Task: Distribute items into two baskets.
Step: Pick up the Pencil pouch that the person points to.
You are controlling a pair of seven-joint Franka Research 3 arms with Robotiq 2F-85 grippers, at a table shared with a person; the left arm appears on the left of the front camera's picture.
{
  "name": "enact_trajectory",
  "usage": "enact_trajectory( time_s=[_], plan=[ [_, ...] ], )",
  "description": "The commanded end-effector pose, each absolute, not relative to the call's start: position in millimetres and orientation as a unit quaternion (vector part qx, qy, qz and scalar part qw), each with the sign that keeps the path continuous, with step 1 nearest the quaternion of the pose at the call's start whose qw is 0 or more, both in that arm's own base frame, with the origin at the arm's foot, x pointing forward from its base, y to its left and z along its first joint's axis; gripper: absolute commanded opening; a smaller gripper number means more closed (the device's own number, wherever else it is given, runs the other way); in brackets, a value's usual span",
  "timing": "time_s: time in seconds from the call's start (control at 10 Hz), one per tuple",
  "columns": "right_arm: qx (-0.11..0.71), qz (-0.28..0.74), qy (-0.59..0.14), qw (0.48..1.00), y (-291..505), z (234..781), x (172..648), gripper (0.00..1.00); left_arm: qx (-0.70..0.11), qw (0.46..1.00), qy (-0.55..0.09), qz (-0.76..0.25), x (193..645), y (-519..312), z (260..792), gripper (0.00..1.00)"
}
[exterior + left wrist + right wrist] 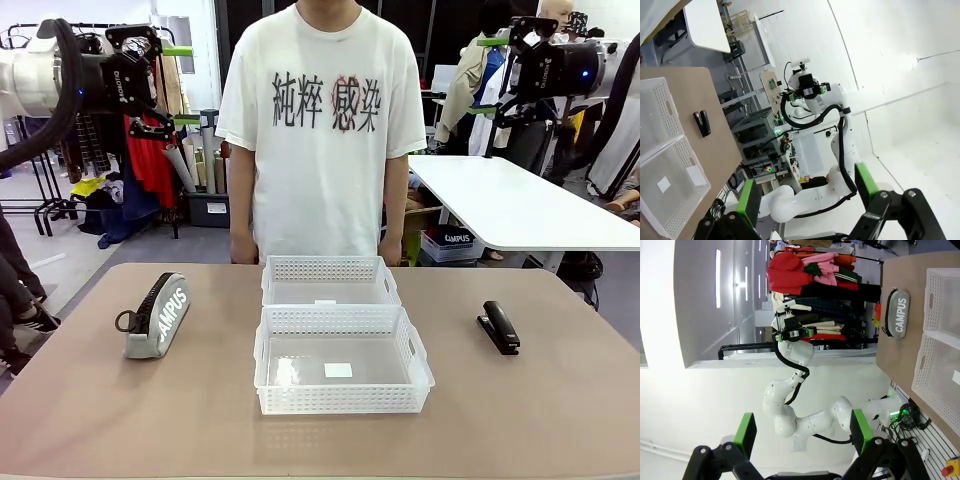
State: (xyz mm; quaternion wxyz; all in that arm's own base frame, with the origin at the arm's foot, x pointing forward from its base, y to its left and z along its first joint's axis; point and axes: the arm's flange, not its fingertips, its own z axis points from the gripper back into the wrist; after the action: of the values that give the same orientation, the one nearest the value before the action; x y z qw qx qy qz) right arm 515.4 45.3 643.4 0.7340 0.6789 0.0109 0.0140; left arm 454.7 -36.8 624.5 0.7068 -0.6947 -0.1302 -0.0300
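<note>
Table: brown wooden tabletop with rounded corners [110,420], in the foreground.
Person: in a white short-sleeved T-shirt with dark printed characters [320,170], standing at the table's far edge.
Background right: white desk [500,205].
Background left: red garments hanging on a rack [150,160].

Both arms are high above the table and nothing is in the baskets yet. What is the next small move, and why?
Probably lower the left gripper, open and raised high, toward the pouch: it lies on the table on that arm's side, left of the two empty baskets. The stapler on the right can wait for the right gripper, also open.
</note>
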Motion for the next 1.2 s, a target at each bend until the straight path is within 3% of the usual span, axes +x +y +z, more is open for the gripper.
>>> enact_trajectory(
  time_s=[0.0,1.1],
  plan=[
    [0.682,0.015,0.012,0.731,42.9,644.8,516.5,1.0,-0.692,0.709,-0.128,-0.03,454.3,-36.9,622.7,1.0],
    [0.679,0.014,0.011,0.734,45.3,643.4,515.4,1.0,-0.692,0.709,-0.128,-0.03,454.3,-36.9,622.7,1.0]
  ],
)
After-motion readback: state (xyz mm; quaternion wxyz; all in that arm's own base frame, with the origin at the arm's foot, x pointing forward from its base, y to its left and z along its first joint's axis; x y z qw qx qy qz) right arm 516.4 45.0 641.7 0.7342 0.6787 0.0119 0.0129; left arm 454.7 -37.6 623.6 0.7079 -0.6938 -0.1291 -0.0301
